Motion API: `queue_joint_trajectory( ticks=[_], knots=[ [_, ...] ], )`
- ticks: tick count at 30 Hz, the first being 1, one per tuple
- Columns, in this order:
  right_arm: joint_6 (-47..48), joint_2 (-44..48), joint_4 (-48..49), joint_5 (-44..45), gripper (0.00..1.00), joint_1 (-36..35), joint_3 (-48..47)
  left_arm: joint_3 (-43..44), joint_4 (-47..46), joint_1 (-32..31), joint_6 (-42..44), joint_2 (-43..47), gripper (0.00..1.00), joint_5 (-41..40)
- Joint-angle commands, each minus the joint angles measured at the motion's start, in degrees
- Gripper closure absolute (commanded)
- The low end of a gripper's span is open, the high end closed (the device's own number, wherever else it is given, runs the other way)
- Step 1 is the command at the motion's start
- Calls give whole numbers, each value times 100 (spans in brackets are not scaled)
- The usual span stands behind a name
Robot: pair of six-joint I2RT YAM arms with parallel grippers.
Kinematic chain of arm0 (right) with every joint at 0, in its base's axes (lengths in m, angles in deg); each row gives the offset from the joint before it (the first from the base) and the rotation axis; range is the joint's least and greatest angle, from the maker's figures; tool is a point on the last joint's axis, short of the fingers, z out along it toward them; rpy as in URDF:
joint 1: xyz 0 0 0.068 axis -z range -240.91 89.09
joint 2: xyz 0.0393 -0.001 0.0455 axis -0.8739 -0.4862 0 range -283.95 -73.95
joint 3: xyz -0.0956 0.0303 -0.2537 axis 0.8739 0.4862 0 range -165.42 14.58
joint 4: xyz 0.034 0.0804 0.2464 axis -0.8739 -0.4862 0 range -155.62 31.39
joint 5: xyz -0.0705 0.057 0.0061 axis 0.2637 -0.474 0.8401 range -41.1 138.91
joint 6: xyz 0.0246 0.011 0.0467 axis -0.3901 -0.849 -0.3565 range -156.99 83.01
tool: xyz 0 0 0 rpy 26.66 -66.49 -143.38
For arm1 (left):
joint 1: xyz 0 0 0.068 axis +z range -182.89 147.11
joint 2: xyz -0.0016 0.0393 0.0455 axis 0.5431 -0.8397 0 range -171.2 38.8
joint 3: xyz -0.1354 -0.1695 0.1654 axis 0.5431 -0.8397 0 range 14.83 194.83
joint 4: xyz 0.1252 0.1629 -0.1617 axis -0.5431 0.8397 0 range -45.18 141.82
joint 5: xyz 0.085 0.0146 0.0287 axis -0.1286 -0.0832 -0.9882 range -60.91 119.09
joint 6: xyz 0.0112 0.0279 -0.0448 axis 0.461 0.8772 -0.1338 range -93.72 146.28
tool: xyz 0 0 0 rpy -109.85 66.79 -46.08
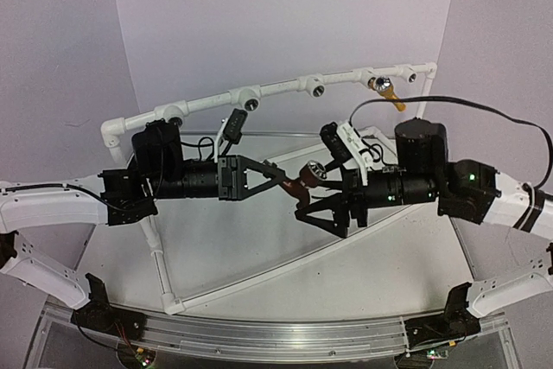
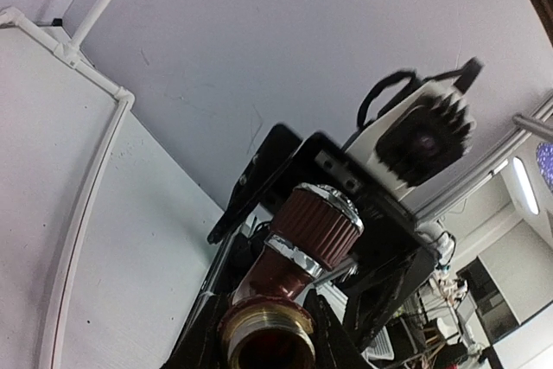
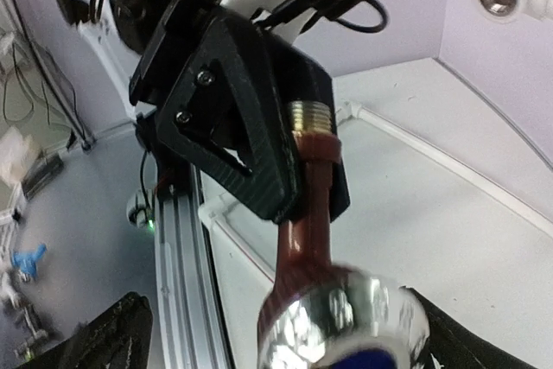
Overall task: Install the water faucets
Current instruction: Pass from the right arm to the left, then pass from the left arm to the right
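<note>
Lavender walls back a white worktop (image 1: 259,257). Above it the left pincer (image 1: 281,181) clamps the reddish-brown faucet (image 1: 304,181) by its brass-threaded stem. The right pincer (image 1: 315,200) stands apart around its silvery cap. The overhead view, unlike the right wrist's, shows the yellow faucet (image 1: 386,90) on the rear pipe (image 1: 285,88).

Light: even, bright, diffuse from above. Shadows: faint on table (image 1: 259,257). Glare: silvery cap of reddish-brown faucet (image 3: 302,239), blurred, too close to my right wrist lens. Edges: my left wrist view bows.
</note>
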State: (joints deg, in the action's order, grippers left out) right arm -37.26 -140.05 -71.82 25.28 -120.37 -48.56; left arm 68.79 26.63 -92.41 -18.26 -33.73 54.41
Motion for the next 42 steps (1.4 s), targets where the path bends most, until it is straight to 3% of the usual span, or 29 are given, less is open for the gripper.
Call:
queue_joint_trajectory(
  ticks=[1,4,7,11,17,23,29,34,37,40,42],
  knots=[
    [-1518,287,3456,239,2,-29,1154,-418,-1594,127,-944,329,100,-593],
    [-1691,128,4853,223,5,-38,1716,-566,-2096,159,-1421,255,100,-596],
    [-1761,-257,5629,275,24,-53,1767,-630,-2438,159,-1665,153,100,-529],
    [-1875,-616,6698,562,34,-83,1892,-667,-2776,159,-1851,74,100,-477],
    [-2068,-1037,7280,656,59,-83,1709,-738,-2993,159,-1948,-1,100,-463],
    [-2316,-1312,7621,822,67,-92,1585,-779,-3226,160,-2037,-118,100,-402],
    [-2811,-1593,7637,990,100,-95,1293,-778,-3366,160,-2128,-199,100,-338],
    [-3588,-1595,7670,1598,100,-73,1378,-796,-3428,158,-2159,-205,100,-316],
    [-3935,-1566,7902,1214,100,87,1421,-842,-3437,160,-2165,-207,100,-327],
    [-3612,-1488,7864,896,100,119,1401,-846,-3441,160,-2160,-207,100,-302],
    [-3191,-1335,6818,883,100,120,1127,-873,-3440,160,-2155,-181,100,-306]
  ],
)
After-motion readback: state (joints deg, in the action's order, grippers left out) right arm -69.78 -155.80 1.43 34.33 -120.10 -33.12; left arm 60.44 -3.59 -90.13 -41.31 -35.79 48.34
